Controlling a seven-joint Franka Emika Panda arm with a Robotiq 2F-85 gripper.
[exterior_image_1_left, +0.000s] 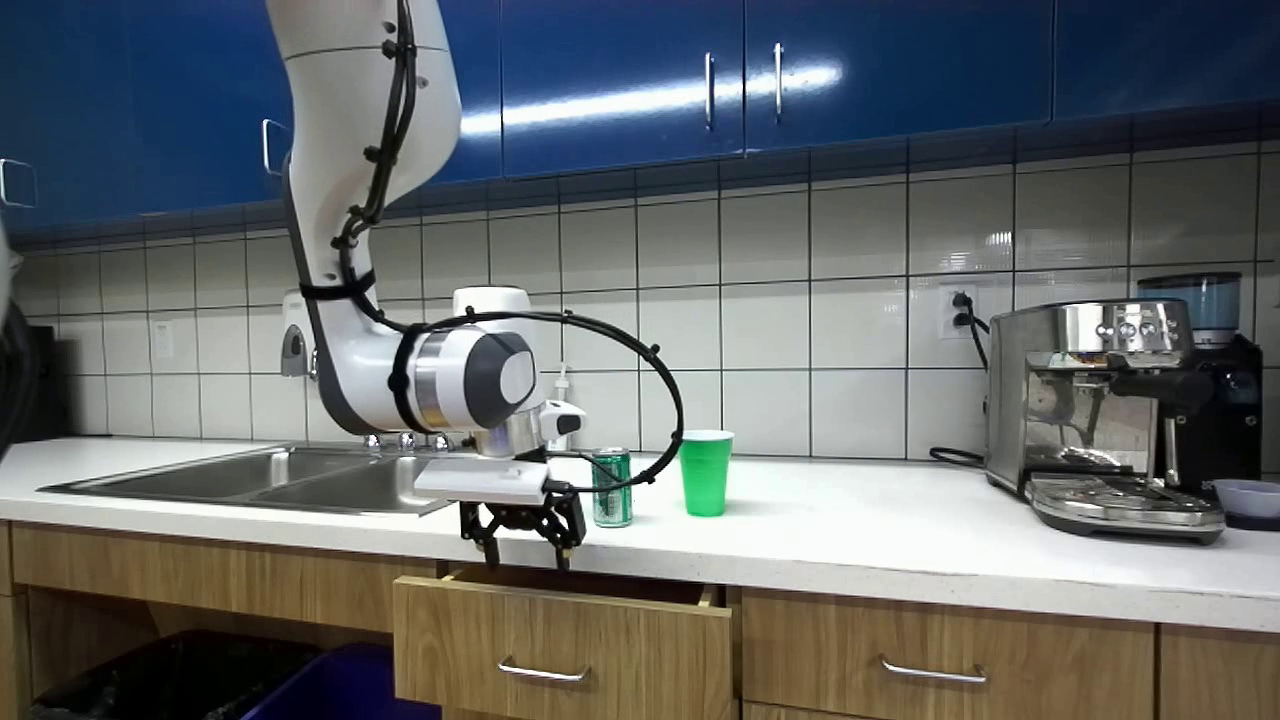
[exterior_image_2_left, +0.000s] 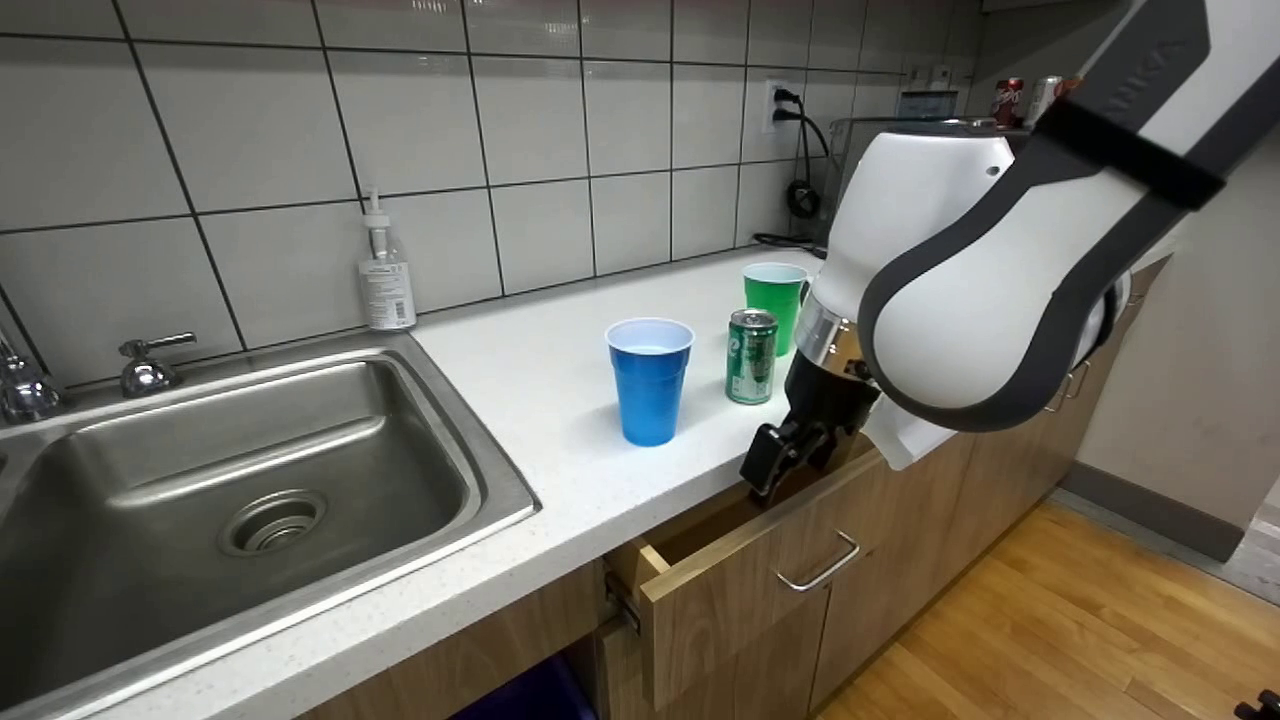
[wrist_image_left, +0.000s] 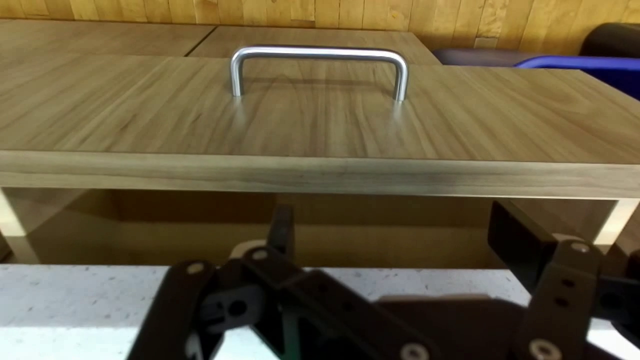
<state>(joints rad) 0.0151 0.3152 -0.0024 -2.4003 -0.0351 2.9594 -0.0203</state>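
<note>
In an exterior view, lower centre, a black two-fingered pincer (exterior_image_1_left: 528, 560) hangs spread and empty. In an exterior view, lower right, it is at the mouth of a partly open brown wooden drawer (exterior_image_2_left: 745, 603). In the wrist view, upper centre, its silver bar handle (wrist_image_left: 320, 52). Positioning seems in hand; the next move calls for clearing the drawer's front edge.

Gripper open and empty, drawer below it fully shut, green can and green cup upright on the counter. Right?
Not quite: the drawer is pulled partly out, not shut; the wrist view looks down into it. The rest holds: the gripper is open and empty, and the green can and green cup stand upright on the counter.
</note>
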